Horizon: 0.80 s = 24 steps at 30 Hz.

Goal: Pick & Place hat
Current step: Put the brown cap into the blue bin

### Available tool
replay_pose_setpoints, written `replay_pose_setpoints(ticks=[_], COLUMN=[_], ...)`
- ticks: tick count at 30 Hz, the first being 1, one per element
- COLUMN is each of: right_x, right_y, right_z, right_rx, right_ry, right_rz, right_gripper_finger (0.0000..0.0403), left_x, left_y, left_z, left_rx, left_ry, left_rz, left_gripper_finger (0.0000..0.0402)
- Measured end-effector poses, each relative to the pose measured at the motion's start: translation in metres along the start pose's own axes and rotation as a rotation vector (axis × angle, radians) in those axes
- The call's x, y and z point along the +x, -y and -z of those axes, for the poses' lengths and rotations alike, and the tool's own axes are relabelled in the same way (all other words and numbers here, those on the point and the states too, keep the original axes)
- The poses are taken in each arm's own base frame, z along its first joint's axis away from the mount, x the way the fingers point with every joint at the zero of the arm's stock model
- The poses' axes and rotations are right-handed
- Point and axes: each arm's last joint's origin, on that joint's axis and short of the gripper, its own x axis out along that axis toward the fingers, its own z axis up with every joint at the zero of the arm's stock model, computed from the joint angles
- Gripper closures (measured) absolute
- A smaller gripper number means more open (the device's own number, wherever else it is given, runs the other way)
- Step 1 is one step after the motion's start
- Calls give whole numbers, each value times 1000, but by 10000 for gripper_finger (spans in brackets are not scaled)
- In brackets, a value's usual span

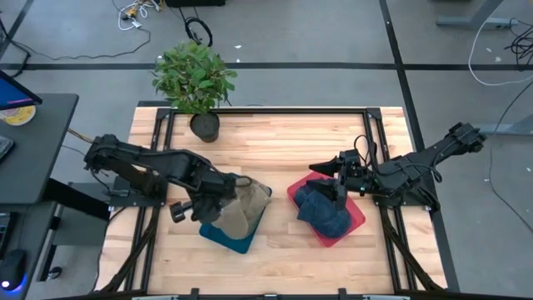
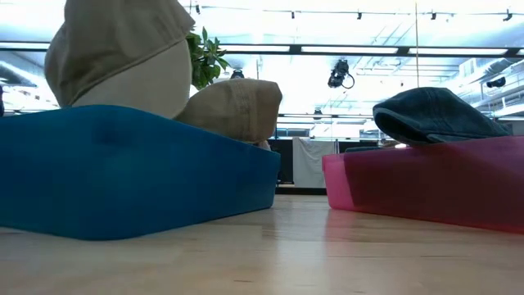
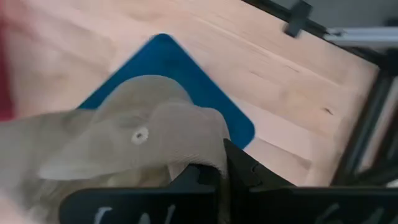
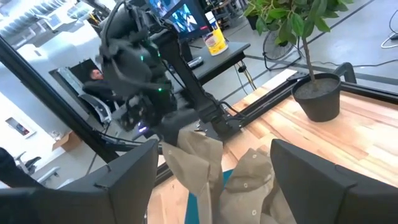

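A tan hat (image 1: 233,218) hangs over the blue tray (image 1: 237,242) at the table's left, with my left gripper (image 1: 216,200) shut on it. In the low view this hat (image 2: 115,57) stands high above the tray's wall (image 2: 123,172). A second tan hat (image 1: 255,193) lies in the tray's far part. At the right, dark blue hats (image 1: 326,212) lie piled in the red tray (image 1: 354,223). My right gripper (image 1: 321,171) stands open above that tray's far left corner, its fingers level and pointing at the left arm, with nothing between them. My left gripper pinches a bunched fold of the tan hat's cloth (image 3: 205,155) between its two fingers, coming from above and slanting down. The hat hangs slack below the fingers. Its lower end drops behind the blue tray's wall, hidden there.
A potted plant (image 1: 196,79) stands at the table's far edge, left of the middle. Dark metal rails (image 1: 375,142) run along the table's sides. Bare wood (image 1: 279,242) lies between the two trays and along the near edge. A desk with a screen (image 1: 17,100) stands beyond the left edge.
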Motion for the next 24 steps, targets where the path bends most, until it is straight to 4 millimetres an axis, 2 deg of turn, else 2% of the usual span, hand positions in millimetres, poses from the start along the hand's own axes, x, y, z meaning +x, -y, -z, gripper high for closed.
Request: replay_pose_setpoints(ticks=[6, 18, 24], right_x=[0, 0, 0], right_y=[0, 0, 0], right_z=[0, 0, 0], right_rx=[10, 24, 22], right_ry=[1, 0, -2], right_rz=[0, 1, 2], right_gripper_finger=[92, 92, 92], left_x=[24, 27, 45], left_y=[-11, -38, -49], left_z=[-5, 1, 1], left_rx=[77, 125, 171], left_ry=[-34, 20, 6], left_rz=[66, -36, 11], left_gripper_finger=[399, 399, 399])
